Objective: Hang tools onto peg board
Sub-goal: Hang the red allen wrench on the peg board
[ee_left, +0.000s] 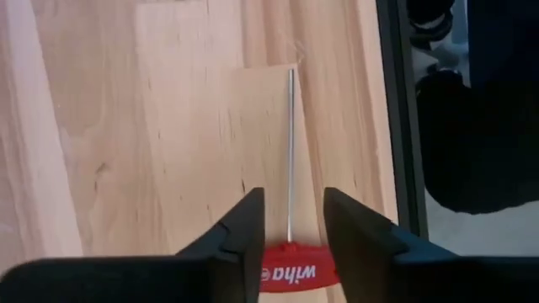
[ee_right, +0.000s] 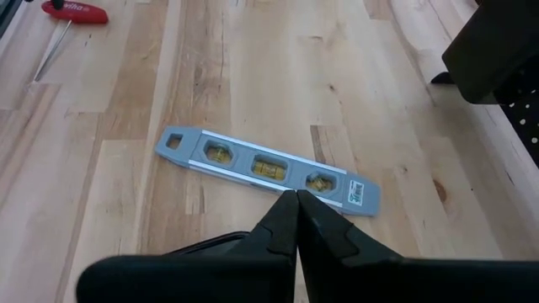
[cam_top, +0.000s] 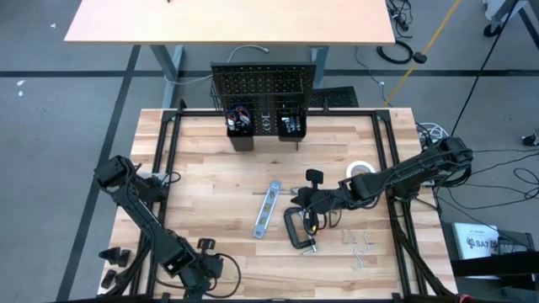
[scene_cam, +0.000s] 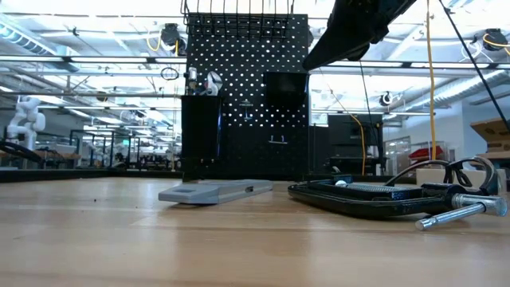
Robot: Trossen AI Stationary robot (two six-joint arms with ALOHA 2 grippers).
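The black peg board (cam_top: pixel 263 82) stands at the table's far edge with two black bins (cam_top: pixel 240 126) on its lower part; tools stick out of them. A blue-silver level (cam_top: pixel 268 210) and a black C-clamp (cam_top: pixel 299 227) lie flat mid-table; both show in the low view, the level (scene_cam: pixel 215 191) left of the clamp (scene_cam: pixel 382 198). A white tape roll (cam_top: pixel 362 170) lies right of them. My right gripper (ee_right: pixel 296 195) is shut and empty, raised just right of the level's (ee_right: pixel 269 167) far half. My left gripper (ee_left: pixel 293 202) is open at the near left, its fingers either side of a red-handled screwdriver (ee_left: pixel 290 271) on the table.
Small metal hooks or wrenches (cam_top: pixel 360 248) lie near the table's front right. A black frame rail (cam_top: pixel 168 143) runs along the table's sides. The screwdriver's thin shaft (ee_left: pixel 290 151) points away from my left gripper along the wood. Bare wood lies left of the level.
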